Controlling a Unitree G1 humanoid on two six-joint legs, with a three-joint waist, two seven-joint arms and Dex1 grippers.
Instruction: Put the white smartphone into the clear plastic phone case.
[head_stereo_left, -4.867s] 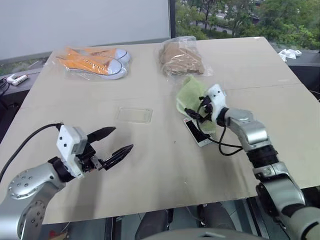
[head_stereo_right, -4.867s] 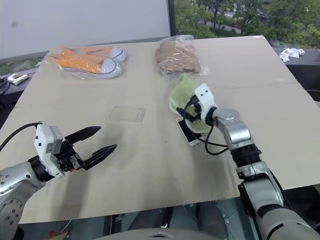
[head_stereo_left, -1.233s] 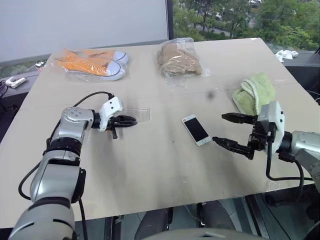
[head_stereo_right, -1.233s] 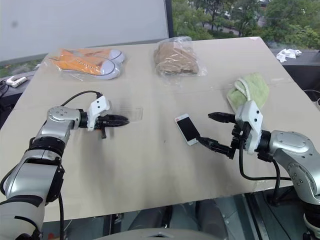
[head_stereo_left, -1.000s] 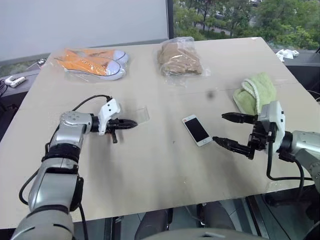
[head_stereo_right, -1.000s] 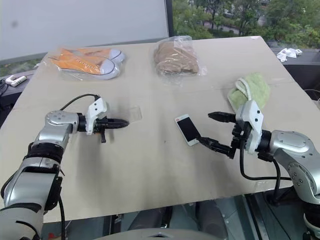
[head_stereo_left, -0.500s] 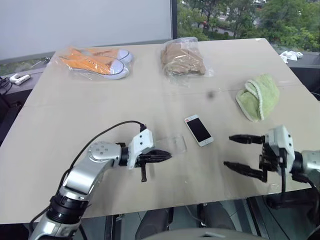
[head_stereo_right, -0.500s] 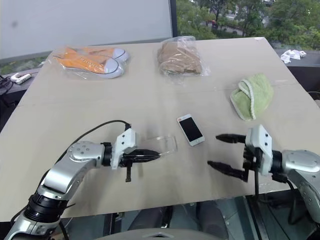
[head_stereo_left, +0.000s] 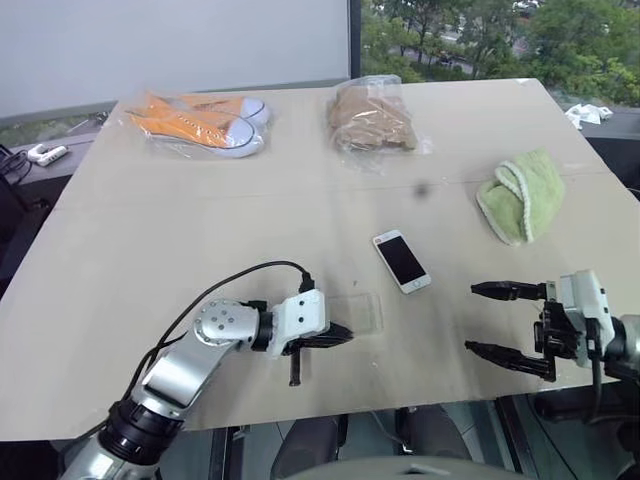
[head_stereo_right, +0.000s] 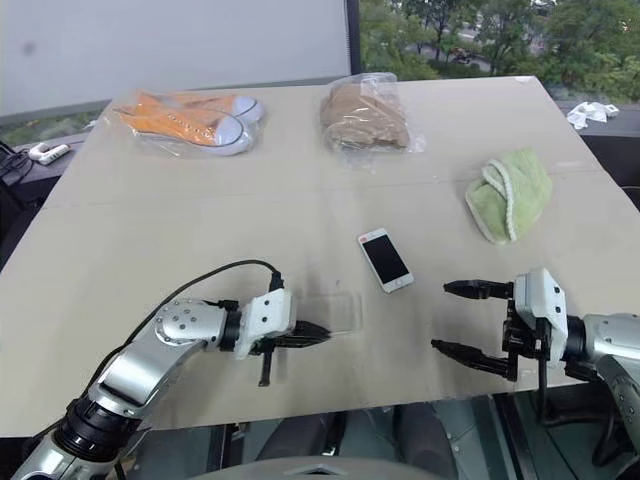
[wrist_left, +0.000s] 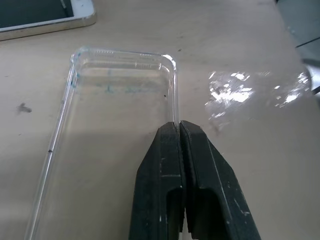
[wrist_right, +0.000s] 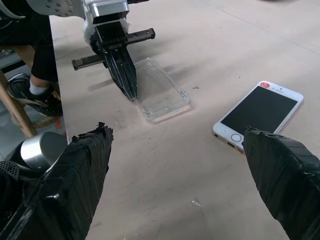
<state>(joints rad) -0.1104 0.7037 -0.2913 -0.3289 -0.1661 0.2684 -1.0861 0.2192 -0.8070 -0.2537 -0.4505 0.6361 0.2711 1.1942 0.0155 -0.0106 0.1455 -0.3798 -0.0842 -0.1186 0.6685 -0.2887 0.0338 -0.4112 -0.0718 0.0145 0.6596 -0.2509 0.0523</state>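
The job is not done yet: the white phone (head_stereo_left: 402, 261) lies flat on the tabletop (head_stereo_left: 200, 220), screen up, outside the clear case (head_stereo_left: 357, 312), which lies just beside it. The left hand (head_stereo_left: 335, 337) is pinched tight on the long edge of the case. The right hand (head_stereo_left: 500, 320) is wide open and empty near the phone, so the phone must be picked up and pushed into the case.

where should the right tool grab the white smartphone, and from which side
Across its two long edges, coming down from above. The white smartphone lies flat, screen up, on the table, apart from the clear plastic phone case, so only its thin sides offer purchase. The right tool is open nearby.
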